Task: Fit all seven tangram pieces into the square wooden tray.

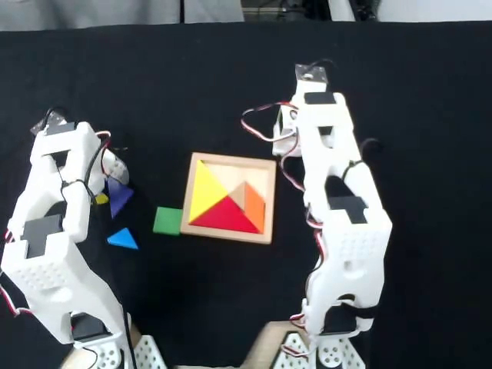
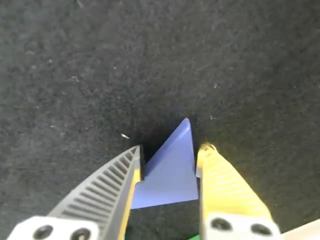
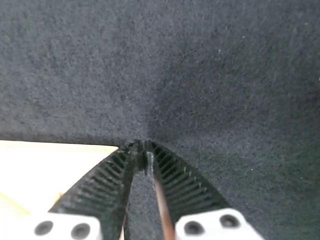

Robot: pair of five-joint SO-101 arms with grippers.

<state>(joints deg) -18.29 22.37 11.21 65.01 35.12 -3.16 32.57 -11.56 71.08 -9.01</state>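
The square wooden tray (image 1: 230,233) lies mid-table with a yellow (image 1: 204,194) and a red (image 1: 227,215) triangle and an orange (image 1: 254,207) parallelogram in it. A green square (image 1: 167,220) touches the tray's left side, and a small blue triangle (image 1: 123,239) lies further left. My left gripper (image 2: 170,150) is down on the cloth, shut on a purple triangle (image 2: 172,167), one finger against each side. My right gripper (image 3: 145,147) hangs shut and empty just past the tray's far right corner (image 3: 50,165).
Black cloth covers the table. The left arm (image 1: 54,231) stretches along the left side and the right arm (image 1: 342,207) along the tray's right side. Red and white cables (image 1: 257,127) loop beside the right wrist.
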